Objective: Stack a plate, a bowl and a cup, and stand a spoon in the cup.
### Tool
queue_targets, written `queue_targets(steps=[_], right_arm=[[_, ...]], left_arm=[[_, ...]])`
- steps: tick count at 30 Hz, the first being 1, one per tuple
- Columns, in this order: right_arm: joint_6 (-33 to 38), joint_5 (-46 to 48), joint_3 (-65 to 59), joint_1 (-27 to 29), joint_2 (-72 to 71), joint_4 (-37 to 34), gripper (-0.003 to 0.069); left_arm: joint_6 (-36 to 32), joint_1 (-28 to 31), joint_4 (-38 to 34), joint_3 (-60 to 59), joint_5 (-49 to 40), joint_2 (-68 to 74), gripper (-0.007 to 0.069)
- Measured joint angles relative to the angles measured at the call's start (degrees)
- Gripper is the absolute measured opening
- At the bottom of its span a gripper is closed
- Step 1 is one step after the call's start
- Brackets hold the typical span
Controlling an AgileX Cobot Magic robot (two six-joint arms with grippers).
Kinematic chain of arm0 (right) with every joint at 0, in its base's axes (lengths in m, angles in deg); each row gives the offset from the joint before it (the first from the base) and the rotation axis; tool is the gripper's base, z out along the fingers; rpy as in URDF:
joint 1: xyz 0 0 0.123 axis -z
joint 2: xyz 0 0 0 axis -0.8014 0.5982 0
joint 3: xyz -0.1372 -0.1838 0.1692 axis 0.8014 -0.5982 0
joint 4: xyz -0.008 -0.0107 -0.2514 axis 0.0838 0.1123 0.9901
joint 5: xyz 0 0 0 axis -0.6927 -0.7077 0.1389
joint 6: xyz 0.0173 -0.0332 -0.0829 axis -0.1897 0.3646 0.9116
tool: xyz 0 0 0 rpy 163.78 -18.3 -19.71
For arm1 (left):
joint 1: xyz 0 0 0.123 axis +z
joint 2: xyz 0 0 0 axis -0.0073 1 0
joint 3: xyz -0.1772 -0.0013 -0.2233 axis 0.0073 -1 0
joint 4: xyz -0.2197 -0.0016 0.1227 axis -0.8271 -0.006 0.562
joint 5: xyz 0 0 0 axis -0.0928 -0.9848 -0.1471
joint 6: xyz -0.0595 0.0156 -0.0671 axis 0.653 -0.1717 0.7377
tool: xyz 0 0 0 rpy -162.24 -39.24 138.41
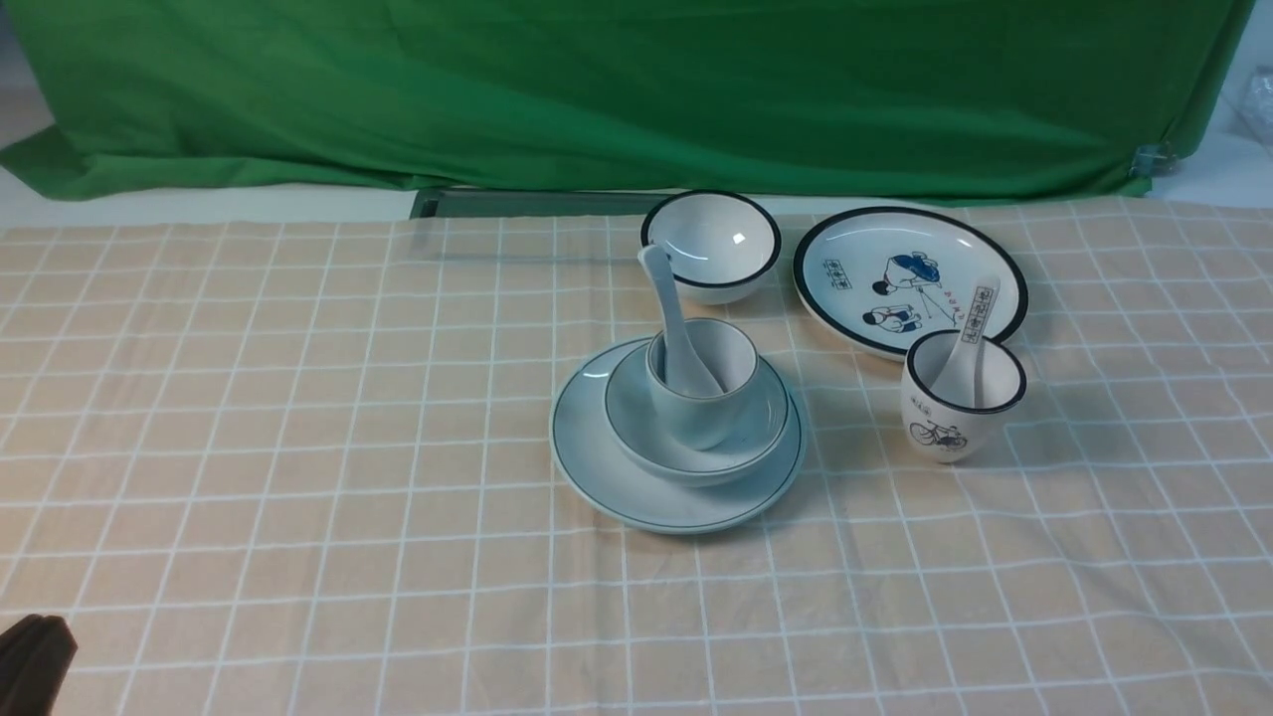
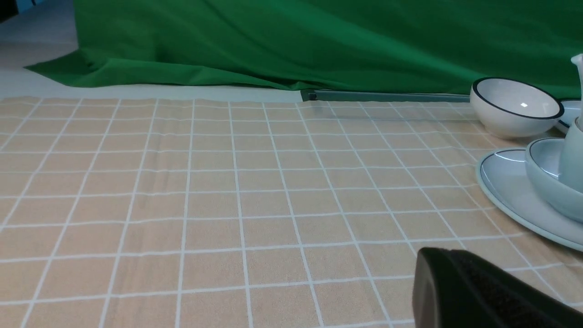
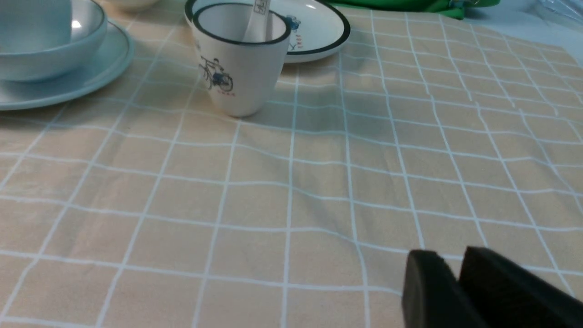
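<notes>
The pale blue-white plate [image 1: 617,477] lies mid-table with the bowl [image 1: 636,408] on it and the cup [image 1: 696,418] inside the bowl. The plain white spoon [image 1: 664,288] stands in the cup, its handle leaning back and to the left. Only the tip of my left gripper [image 1: 35,656] shows, at the front left corner, far from the stack. In the left wrist view the left gripper [image 2: 437,257] is shut and empty, with the plate [image 2: 505,182] and bowl [image 2: 544,168] beyond it. My right gripper [image 3: 448,262] is part open and empty over bare cloth, with the plate [image 3: 91,77] far off.
A black-rimmed white bowl [image 1: 711,244] stands behind the stack. A cartoon plate [image 1: 910,278] lies at the back right. In front of it stands a bicycle cup [image 1: 960,398] holding a printed spoon [image 1: 970,338]. A green cloth [image 1: 636,89] hangs along the back.
</notes>
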Motion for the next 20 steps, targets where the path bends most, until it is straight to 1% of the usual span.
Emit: queue_targets(steps=[4,13,20], right_arm=[[0.0,0.0,0.0,0.0,0.0,0.0,0.0146],[0.0,0.0,0.0,0.0,0.0,0.0,0.0189],[0.0,0.0,0.0,0.0,0.0,0.0,0.0204]], left_arm=[[0.0,0.0,0.2,0.0,0.0,0.0,0.0004],[0.0,0.0,0.26,0.0,0.0,0.0,0.0004],[0.0,0.0,0.3,0.0,0.0,0.0,0.0004]])
